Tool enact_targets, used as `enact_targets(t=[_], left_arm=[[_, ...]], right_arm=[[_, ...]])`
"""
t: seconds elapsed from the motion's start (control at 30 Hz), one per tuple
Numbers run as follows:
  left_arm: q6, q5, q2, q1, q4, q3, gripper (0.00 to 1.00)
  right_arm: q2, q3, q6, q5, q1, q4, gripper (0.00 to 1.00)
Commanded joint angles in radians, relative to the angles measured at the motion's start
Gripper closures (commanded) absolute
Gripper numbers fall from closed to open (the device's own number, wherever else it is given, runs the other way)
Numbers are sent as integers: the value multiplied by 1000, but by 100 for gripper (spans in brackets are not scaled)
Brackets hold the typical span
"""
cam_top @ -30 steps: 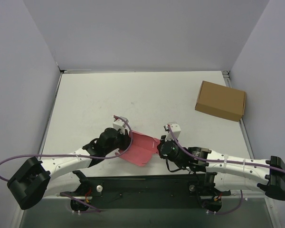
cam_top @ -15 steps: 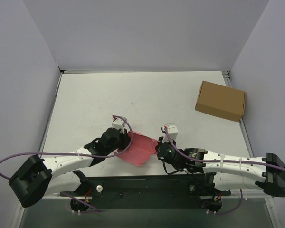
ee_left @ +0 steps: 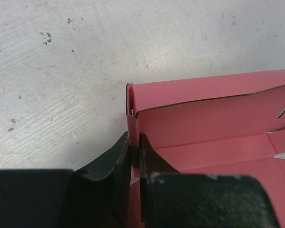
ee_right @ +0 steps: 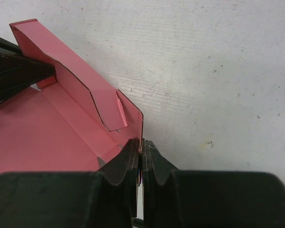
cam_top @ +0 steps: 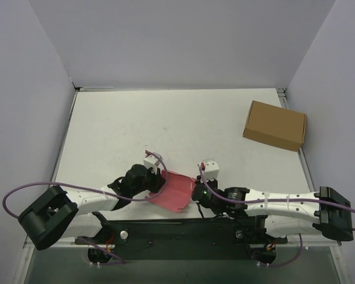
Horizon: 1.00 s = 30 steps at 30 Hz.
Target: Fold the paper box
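Both arms reach inward from their mounts at the near edge of the white, scuffed table top (cam_top: 165, 118), and they meet just ahead of the bases.

Between them lies the pink-red thin-card paper box (cam_top: 176, 190), close to the near edge and roughly midway between left and right. It is partly formed. The wrist views show a flat floor panel with a side wall standing up along a crease, and a slotted tab on that wall.

The left gripper (ee_left: 134, 148) is clenched on the paper box (ee_left: 204, 118). One black finger sits on each face of an upright wall, at its end near the corner fold.

The right gripper (ee_right: 141, 148) is likewise clenched on the paper box (ee_right: 38, 128). Its fingers are pressed almost together, with the thin card edge pinched between them at the opposite end.

In the overhead view the left gripper (cam_top: 160, 181) and the right gripper (cam_top: 195, 190) flank the card on either side. That view does not make clear whether the floor panel rests on the table or is slightly raised.

Farther back, near the right edge, a closed rectangular brown cardboard box (cam_top: 275, 125) sits well apart from both arms.
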Motion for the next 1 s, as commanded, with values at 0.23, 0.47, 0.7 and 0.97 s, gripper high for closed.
enact_targets(t=[0.23, 0.47, 0.7, 0.97], left_arm=[[41, -9, 39, 18, 91, -2, 86], [44, -34, -45, 20, 103, -30, 68], [41, -42, -70, 21, 114, -33, 67], [50, -60, -32, 20, 42, 4, 72]], right_arm=[[106, 33, -6, 119, 53, -88, 100], [107, 31, 9, 119, 57, -97, 100], [115, 33, 11, 117, 60, -97, 100], [112, 36, 20, 129, 68, -103, 100]])
